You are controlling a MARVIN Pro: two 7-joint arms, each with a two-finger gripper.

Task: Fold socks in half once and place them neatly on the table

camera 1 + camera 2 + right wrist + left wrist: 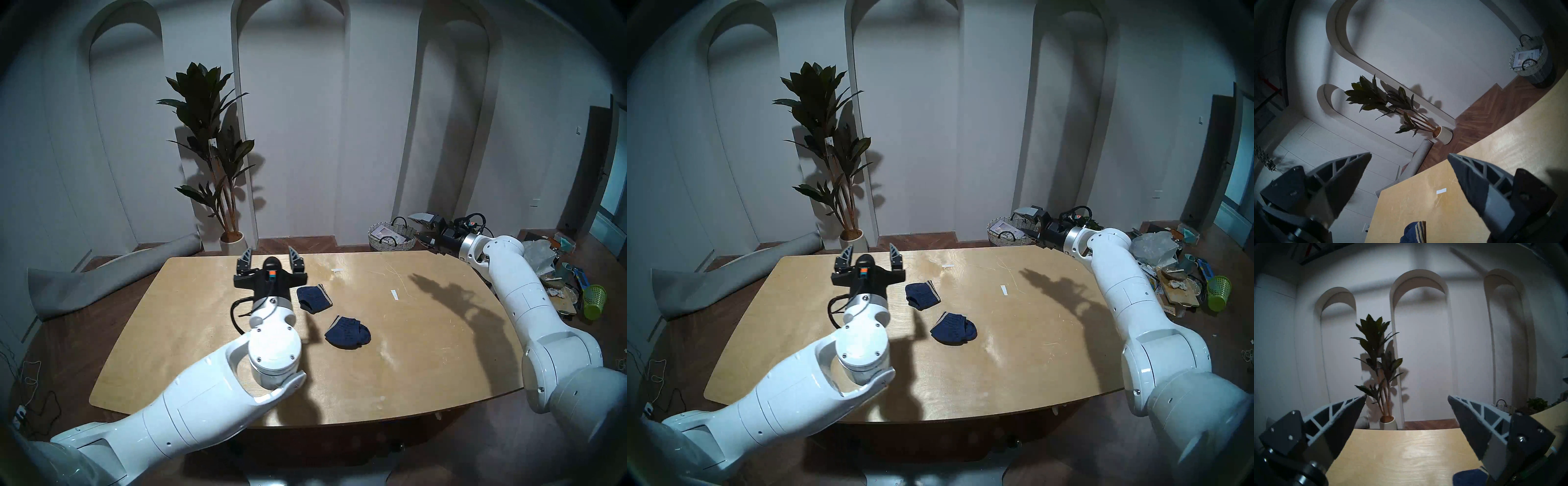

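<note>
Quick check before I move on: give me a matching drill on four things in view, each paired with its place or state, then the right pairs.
Things:
1. left gripper
2. right gripper
3. far sock
4. near sock

Places or states:
A. lies on the table nearest the robot, near the middle
B. open and empty, raised by the table's far right corner, in front of the woven basket
C. open and empty, above the table's far edge, fingers pointing at the potted plant
D. lies on the table just right of the left wrist

Pairs: 1-C, 2-B, 3-D, 4-A
</note>
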